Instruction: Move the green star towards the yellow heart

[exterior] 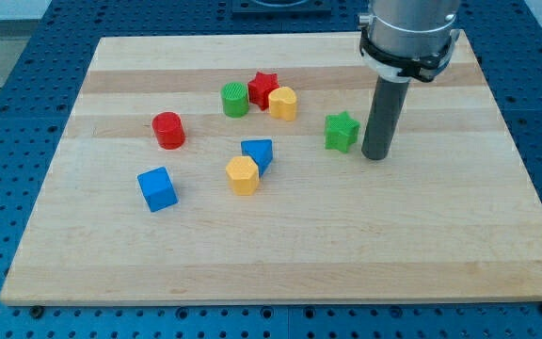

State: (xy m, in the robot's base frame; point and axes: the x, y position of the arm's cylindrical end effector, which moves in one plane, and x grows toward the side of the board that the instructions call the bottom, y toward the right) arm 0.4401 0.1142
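Note:
The green star [342,131] lies right of the board's middle. The yellow heart [283,103] lies up and to the left of it, touching the red star [263,88]. My tip [375,155] rests on the board just to the right of the green star, with a small gap between them. The rod rises to the arm's grey collar at the view's top.
A green cylinder [235,99] stands left of the red star. A red cylinder [168,130] is at the left. A blue triangular block [258,153] touches a yellow hexagon [242,175] near the middle. A blue cube [156,188] is at lower left. The wooden board [280,254] sits on a blue perforated table.

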